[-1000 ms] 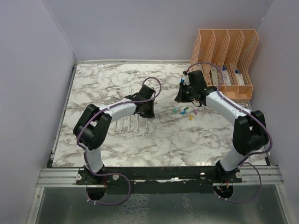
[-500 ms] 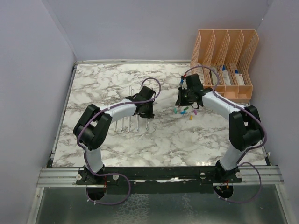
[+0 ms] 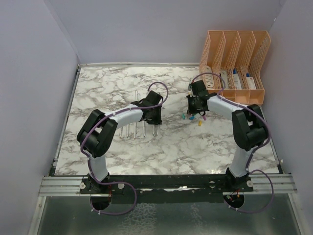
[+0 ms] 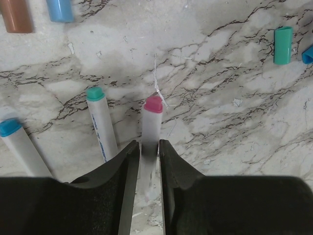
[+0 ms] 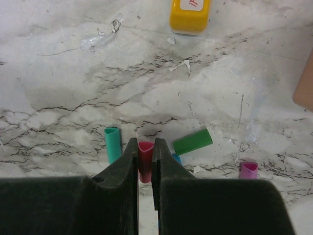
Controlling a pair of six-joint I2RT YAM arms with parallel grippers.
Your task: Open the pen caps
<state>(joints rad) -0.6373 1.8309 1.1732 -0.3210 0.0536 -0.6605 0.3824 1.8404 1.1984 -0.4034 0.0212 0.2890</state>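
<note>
Right hand [image 5: 145,143] clamped on pink cap [image 5: 145,165], low over bench [image 5: 73,73], between teal cap [image 5: 112,144] and green cap [image 5: 192,141]. Left hand [image 4: 148,147] straddles uncapped pink-tipped pen [image 4: 152,122]; cannot tell whether it grips.

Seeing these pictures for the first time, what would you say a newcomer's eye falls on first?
First, the peach file rack at the far right corner of the marble table. Then the right gripper, pinching a pink-red cap with a green cap and a teal cap lying beside it. Across from it, the left gripper straddles a pink-tipped pen next to a teal-tipped pen.
</note>
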